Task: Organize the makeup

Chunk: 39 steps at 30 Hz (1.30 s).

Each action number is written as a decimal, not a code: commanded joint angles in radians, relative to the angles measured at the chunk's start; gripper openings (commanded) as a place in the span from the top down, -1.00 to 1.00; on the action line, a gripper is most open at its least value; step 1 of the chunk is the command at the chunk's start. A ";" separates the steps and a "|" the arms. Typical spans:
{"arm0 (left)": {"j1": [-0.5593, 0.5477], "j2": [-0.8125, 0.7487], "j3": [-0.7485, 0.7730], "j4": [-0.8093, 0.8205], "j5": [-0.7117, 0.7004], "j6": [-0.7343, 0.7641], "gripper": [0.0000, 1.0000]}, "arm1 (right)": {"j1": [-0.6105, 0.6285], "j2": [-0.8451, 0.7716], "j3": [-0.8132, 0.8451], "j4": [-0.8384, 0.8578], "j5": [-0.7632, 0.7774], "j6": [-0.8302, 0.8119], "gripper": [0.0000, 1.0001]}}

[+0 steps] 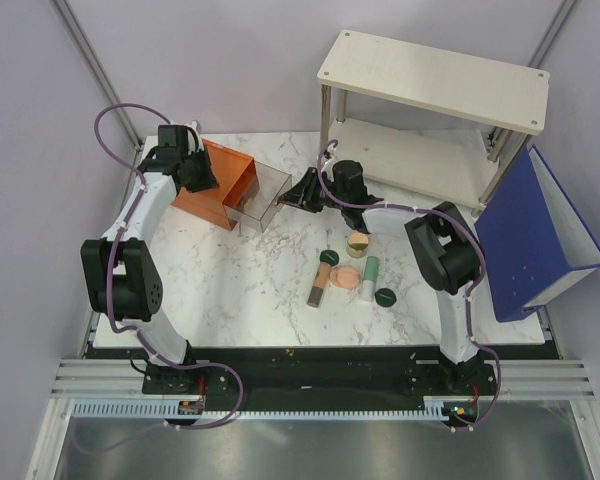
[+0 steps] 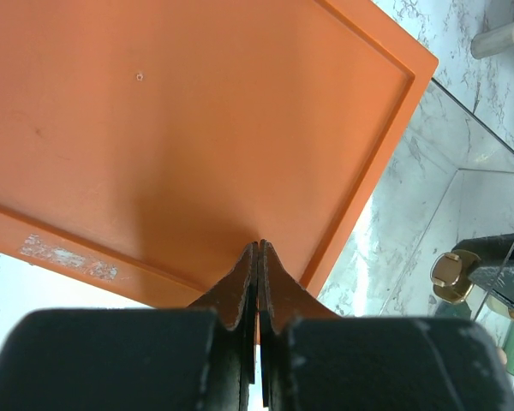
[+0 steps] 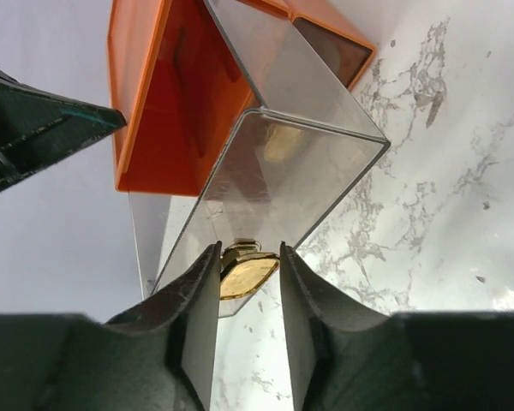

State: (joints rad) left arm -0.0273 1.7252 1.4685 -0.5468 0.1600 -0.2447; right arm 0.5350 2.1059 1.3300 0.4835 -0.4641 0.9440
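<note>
Just past the 2 arm bases, the makeup lies loose in the middle of the white, marble-veined table (image 1: 220,290), and neither gripper has hold of any of it. A flat dark green disc (image 1: 384,296) is closest to me. Next come a brown-pink stick (image 1: 318,283) lying on its side, a round peach-pink compact (image 1: 346,277) just beside it, and a mint-green tube (image 1: 371,268) right of the compact. A second dark green disc (image 1: 329,257) sits behind the stick, and a squat tan-gold jar (image 1: 357,243) is farthest back.

Beyond them, my right gripper (image 3: 248,250) has its 2 dark fingers set narrow, on either side of the faceted gold knob (image 3: 244,272) on the front of the clear drawer (image 3: 291,171). The drawer is glossy see-through plastic and stands part way out of the orange box (image 1: 215,185). Its walls throw reflections, so I cannot tell what lies inside.

My left gripper (image 2: 258,250) is fully closed and holds nothing. Its tips are together against the smooth orange top of the box, near an edge with a raised rim.

To the right, a blue binder (image 1: 535,235) leans at the table's edge. At the back stands a pale 2-board shelf (image 1: 430,75) on metal legs, and my right arm crosses in front of its lower board.
</note>
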 commanded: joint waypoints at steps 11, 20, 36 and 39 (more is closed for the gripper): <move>0.006 0.057 0.001 -0.122 -0.039 0.045 0.97 | -0.003 -0.305 0.034 -0.452 0.174 -0.393 -0.36; 0.006 0.076 0.006 -0.137 -0.034 0.071 0.97 | -0.003 -0.426 0.034 -1.017 0.539 -0.562 -0.59; 0.006 0.093 -0.002 -0.159 -0.043 0.096 0.97 | -0.004 -0.523 -0.273 -1.129 0.648 -0.493 -0.48; 0.006 0.096 0.000 -0.159 -0.043 0.097 0.97 | -0.004 -0.468 -0.278 -1.108 0.650 -0.499 -0.46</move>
State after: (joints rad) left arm -0.0273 1.7481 1.4948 -0.5556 0.1604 -0.2035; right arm 0.5327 1.5982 1.0622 -0.6445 0.1558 0.4397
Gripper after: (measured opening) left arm 0.022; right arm 0.737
